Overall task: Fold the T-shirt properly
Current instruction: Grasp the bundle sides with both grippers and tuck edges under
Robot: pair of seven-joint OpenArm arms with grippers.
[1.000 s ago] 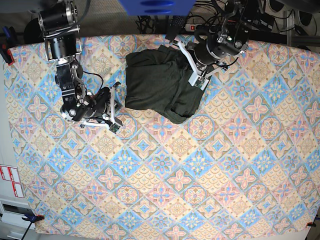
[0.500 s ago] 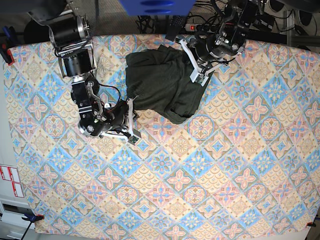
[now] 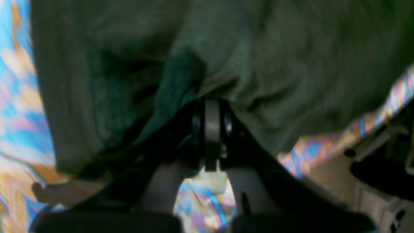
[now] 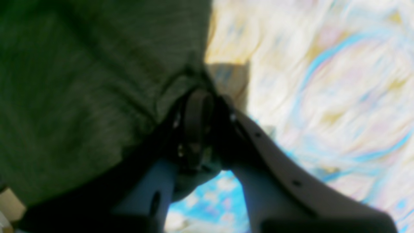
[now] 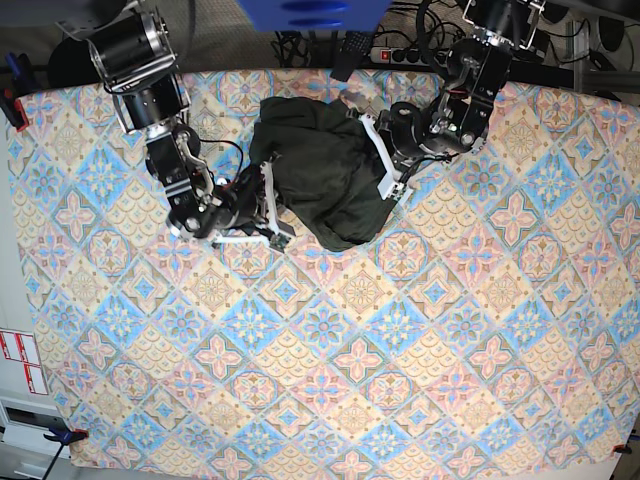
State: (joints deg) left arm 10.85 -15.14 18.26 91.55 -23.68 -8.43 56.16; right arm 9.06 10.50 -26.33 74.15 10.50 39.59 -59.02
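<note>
Shirt (image 5: 328, 170) bunched near cloth's (image 5: 330, 370) far edge; gripped by left (image 3: 210, 136) gripper, right (image 4: 207, 129) gripper part open at the fabric's edge.

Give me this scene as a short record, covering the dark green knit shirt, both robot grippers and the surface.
shirt: dark olive-green knit shirt, bunched and creased
left gripper: black gripper on the left arm, closed on the shirt
right gripper: black gripper on the right arm, at the shirt's edge
surface: multicoloured patterned-tile covering

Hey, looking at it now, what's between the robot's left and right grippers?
The dark olive-green T-shirt lies between the left gripper and right gripper, seen in the base view.
</note>
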